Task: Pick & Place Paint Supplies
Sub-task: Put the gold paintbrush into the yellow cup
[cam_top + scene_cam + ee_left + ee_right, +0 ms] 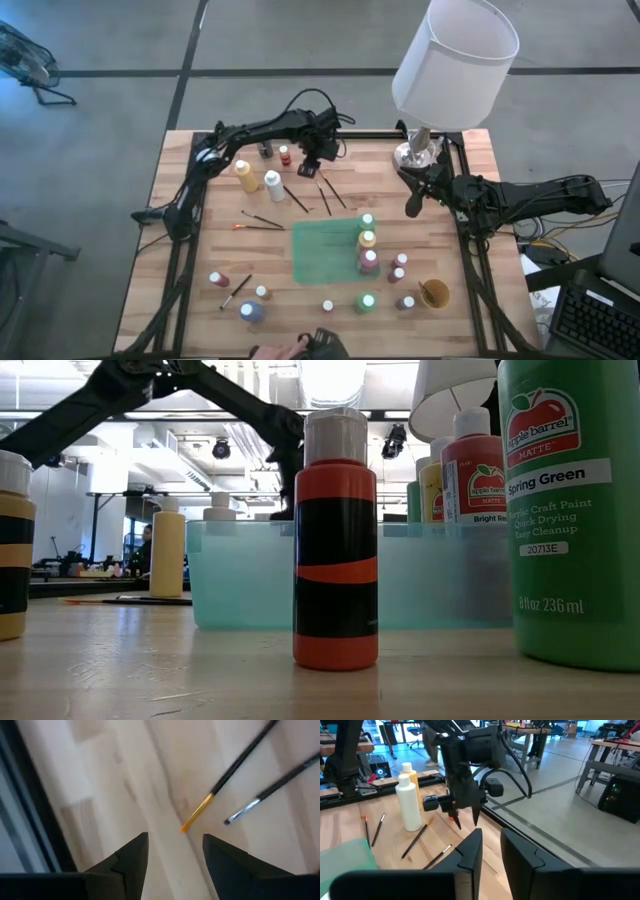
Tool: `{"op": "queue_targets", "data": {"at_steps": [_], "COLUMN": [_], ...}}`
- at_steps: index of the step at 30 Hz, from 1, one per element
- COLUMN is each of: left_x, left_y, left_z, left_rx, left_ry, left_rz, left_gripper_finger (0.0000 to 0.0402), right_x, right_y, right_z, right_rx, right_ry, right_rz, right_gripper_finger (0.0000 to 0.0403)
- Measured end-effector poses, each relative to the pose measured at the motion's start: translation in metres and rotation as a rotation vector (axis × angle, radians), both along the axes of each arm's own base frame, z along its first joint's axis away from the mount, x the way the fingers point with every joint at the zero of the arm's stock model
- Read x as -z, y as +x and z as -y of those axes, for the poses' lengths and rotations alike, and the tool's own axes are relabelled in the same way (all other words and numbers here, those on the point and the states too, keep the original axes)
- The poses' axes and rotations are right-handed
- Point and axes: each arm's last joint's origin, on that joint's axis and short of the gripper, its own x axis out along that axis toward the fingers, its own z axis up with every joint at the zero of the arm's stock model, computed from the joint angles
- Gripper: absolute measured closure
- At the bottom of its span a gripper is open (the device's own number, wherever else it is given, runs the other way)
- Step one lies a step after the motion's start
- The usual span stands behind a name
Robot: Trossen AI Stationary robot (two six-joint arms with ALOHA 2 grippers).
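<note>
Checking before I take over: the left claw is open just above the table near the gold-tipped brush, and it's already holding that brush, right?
Not quite. The left claw is open just above the table near the gold-tipped brush, but holds nothing: the left wrist view shows the brush lying on the wood ahead of the fingers.

Overhead, table-level, two close wrist views

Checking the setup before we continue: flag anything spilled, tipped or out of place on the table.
Nothing looks spilled or tipped; the paint bottles visible stand upright. The brushes lie loose on the wood at mixed angles. One oddity: a white lampshade hangs into the high view over the table's far right corner.
</note>
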Motion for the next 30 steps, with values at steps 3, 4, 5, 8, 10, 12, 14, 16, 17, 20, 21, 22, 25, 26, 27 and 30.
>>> {"op": "queue_targets", "data": {"at_steps": [3, 4, 5, 8, 10, 12, 14, 16, 17, 20, 21, 22, 25, 26, 27, 30], "left_x": [0.000, 0.000, 0.000, 0.004, 0.011, 0.018, 0.026, 0.034, 0.039, 0.045, 0.046, 0.047, 0.050, 0.051, 0.052, 0.055], "left_y": [0.002, 0.002, 0.002, 0.002, 0.002, 0.004, 0.005, 0.007, 0.008, 0.008, 0.007, 0.007, 0.004, 0.004, 0.003, 0.002], "left_z": [0.001, 0.001, 0.001, 0.001, 0.001, 0.001, 0.000, -0.001, -0.002, -0.005, -0.006, -0.007, -0.010, -0.010, -0.010, -0.008], "left_rx": [0.026, 0.028, 0.029, 0.031, 0.031, 0.029, 0.027, 0.025, 0.023, 0.006, -0.002, -0.010, -0.030, -0.035, -0.034, -0.032], "left_ry": [-0.016, -0.022, -0.032, -0.040, -0.050, -0.059, -0.066, -0.068, -0.067, -0.057, -0.044, -0.042, -0.059, -0.062, -0.064, -0.065], "left_rz": [0.024, 0.027, 0.032, 0.028, 0.012, -0.003, -0.019, -0.035, -0.044, -0.065, -0.073, -0.076, -0.081, -0.082, -0.085, -0.092], "left_gripper_finger": [0.0209, 0.0209, 0.0209, 0.0209, 0.0209, 0.0209, 0.0209, 0.0209, 0.0209, 0.0209, 0.0209, 0.0211, 0.0216, 0.0218, 0.0221, 0.0228], "right_x": [0.000, 0.000, 0.000, 0.000, 0.000, 0.000, 0.000, 0.000, 0.000, 0.000, 0.000, 0.000, 0.001, 0.001, 0.001, 0.001], "right_y": [0.000, 0.000, 0.000, 0.000, 0.000, 0.000, 0.000, 0.000, 0.000, 0.000, 0.000, 0.000, 0.000, 0.000, 0.000, 0.000], "right_z": [0.000, 0.000, 0.000, 0.000, 0.000, 0.000, 0.000, 0.000, 0.000, 0.000, 0.000, 0.000, 0.000, 0.000, 0.000, 0.000], "right_rx": [0.000, 0.000, 0.000, 0.000, 0.000, 0.000, 0.000, 0.000, 0.000, 0.000, 0.000, 0.000, -0.003, -0.004, -0.004, -0.003], "right_ry": [0.000, 0.000, 0.000, 0.000, 0.000, 0.000, 0.000, 0.000, 0.000, 0.000, 0.000, -0.001, -0.012, -0.015, -0.015, -0.015], "right_rz": [0.000, 0.000, 0.000, 0.000, 0.000, -0.001, -0.001, -0.001, -0.001, -0.003, -0.004, -0.005, -0.015, -0.017, -0.017, -0.019], "right_gripper_finger": [0.0325, 0.0322, 0.0320, 0.0313, 0.0310, 0.0307, 0.0305, 0.0304, 0.0305, 0.0314, 0.0318, 0.0322, 0.0334, 0.0338, 0.0341, 0.0349]}}
